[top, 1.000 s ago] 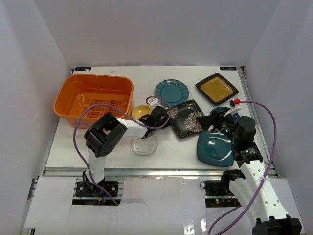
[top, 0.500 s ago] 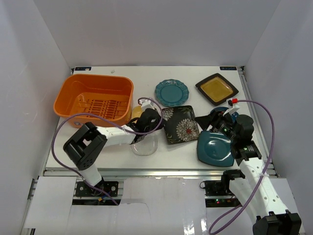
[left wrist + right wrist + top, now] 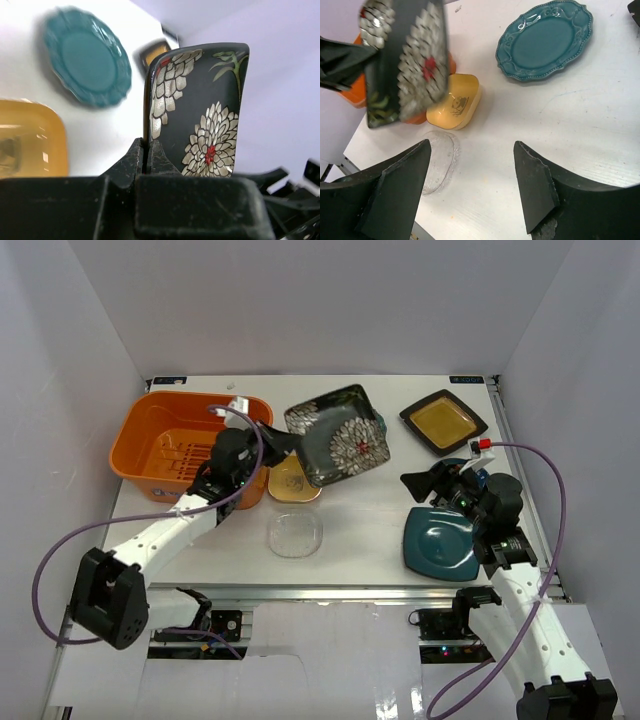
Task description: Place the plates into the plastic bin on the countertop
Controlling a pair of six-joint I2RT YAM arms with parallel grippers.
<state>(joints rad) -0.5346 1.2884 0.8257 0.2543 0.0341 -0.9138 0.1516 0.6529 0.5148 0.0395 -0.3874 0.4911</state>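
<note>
The left pincer (image 3: 147, 150) clamps the floral plate (image 3: 345, 440) by 1 edge, aloft beside the orange bin (image 3: 140, 440); the right pincer (image 3: 470, 155) gapes, unladen.

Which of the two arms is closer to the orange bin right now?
Left. The left gripper hangs right beside the orange bin's right rim, clamping the flowered plate. The right gripper is open, far across the table by the dark teal square plate.

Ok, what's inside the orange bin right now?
Only its slotted bottom shows in the plastic bin; no plate visible. The left gripper, shut on the black floral plate, covers the bin's right near corner.
</note>
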